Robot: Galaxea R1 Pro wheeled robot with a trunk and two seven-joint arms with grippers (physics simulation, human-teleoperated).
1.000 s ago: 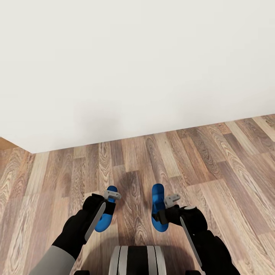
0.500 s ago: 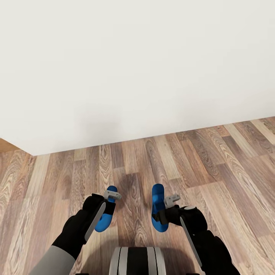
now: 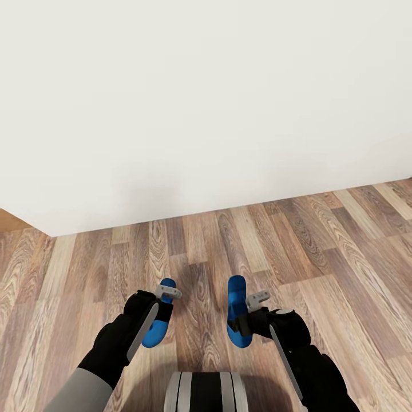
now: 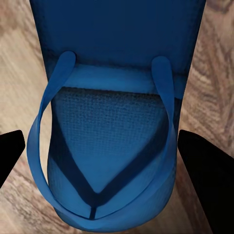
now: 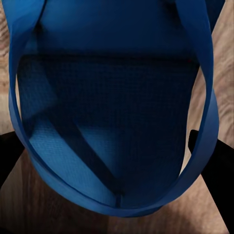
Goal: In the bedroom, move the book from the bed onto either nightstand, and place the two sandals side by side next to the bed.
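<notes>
Floor [image 3: 240, 240]: wood planks, strong brown grain, low satin sheen.
Wall [image 3: 200, 97]: plain off-white, matt, smooth.
Left sandal [image 4: 114, 161]: bright blue, rubbery; footbed finely textured, strap smooth.
Right sandal [image 5: 112, 126]: same blue material; woven-looking grain on footbed, strap smooth.
Arm covers [image 3: 123, 335]: matt black, smooth, with grey panels.

Head view looks steeply down past both arms at plank floor [image 3: 229, 240] and white wall [image 3: 206, 103]. Each wrist view sits tight against its sandal, left [image 4: 109, 141], right [image 5: 114, 122]; floor common to all.
</notes>
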